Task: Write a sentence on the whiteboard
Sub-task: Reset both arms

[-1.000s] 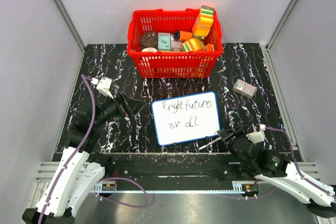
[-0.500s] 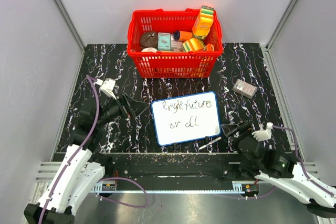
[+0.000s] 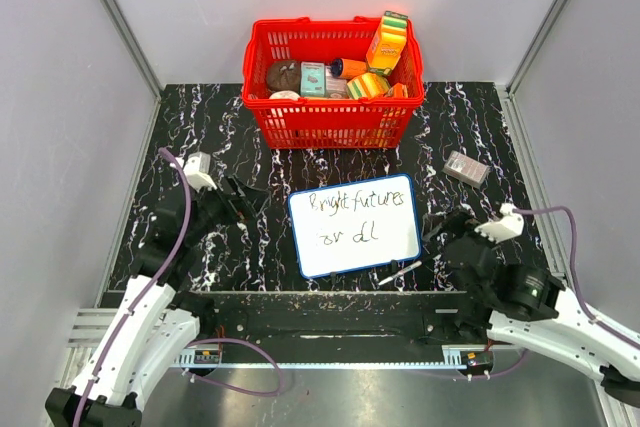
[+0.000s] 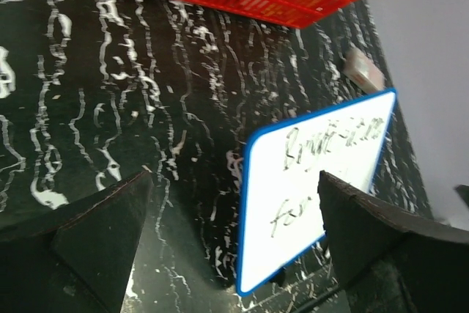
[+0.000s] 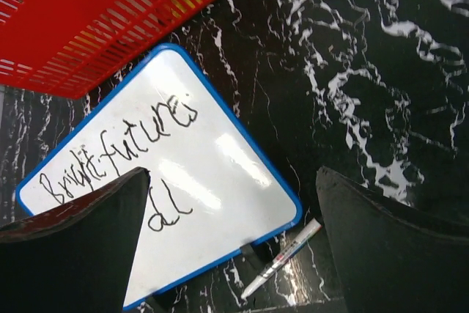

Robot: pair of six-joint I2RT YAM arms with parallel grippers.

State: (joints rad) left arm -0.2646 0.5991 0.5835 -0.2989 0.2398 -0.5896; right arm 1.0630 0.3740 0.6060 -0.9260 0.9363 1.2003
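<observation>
Seemingly past writing step: sentence across whiteboard in two lines. Marker loose, just off whiteboard's near-right corner. Right gripper right of whiteboard, left gripper left of whiteboard, both spread wide, empty. Next, probably: pull clear, or regrip marker if words missing.

The overhead camera looks steeply down on everything; both lower, closer wrist cameras share the whiteboard.
</observation>
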